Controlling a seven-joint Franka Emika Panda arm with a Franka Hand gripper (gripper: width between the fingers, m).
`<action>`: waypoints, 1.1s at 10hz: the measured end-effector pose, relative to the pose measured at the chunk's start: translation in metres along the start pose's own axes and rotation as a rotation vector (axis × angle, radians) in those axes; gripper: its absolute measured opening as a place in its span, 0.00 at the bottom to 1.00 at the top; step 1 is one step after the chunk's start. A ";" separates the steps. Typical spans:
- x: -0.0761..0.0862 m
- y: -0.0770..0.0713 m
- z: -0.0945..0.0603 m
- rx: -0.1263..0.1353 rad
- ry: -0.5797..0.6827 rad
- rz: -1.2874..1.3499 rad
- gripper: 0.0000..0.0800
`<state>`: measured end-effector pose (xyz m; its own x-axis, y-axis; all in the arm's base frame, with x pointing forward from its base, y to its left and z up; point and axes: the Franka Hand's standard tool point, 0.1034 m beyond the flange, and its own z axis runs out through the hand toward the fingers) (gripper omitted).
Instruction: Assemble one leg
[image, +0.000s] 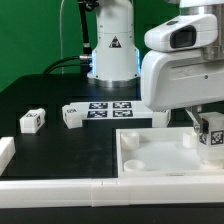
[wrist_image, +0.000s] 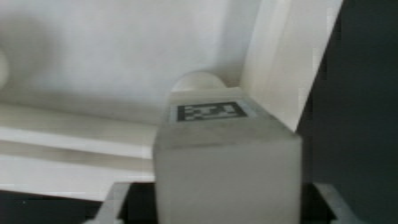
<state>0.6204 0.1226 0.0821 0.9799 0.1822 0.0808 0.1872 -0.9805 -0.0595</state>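
My gripper (image: 206, 120) is shut on a leg (image: 211, 136), a small white block with a square tag, and holds it upright over the near corner of the large white tray-like piece (image: 150, 160) on the exterior view's right. In the wrist view the leg (wrist_image: 222, 150) fills the space between the fingers, with its tagged end pointing at a round corner socket (wrist_image: 206, 78) of the tray (wrist_image: 107, 50). Whether the leg touches the socket cannot be told. The gripper (wrist_image: 222, 206) is plainly visible above the leg in the exterior view. Three more legs (image: 32, 121) (image: 73, 116) lie loose on the black table.
The marker board (image: 110, 108) lies behind the tray, in front of the robot base (image: 112, 50). A long white bar (image: 100, 190) edges the table's front, and a short white piece (image: 5, 150) sits on the exterior view's left.
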 end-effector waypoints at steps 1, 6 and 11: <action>0.000 0.000 0.000 0.000 0.000 -0.003 0.37; -0.004 0.000 0.000 -0.027 0.023 0.634 0.37; -0.004 0.001 0.001 -0.030 0.043 1.204 0.37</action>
<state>0.6168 0.1205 0.0807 0.5224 -0.8524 0.0227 -0.8475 -0.5219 -0.0962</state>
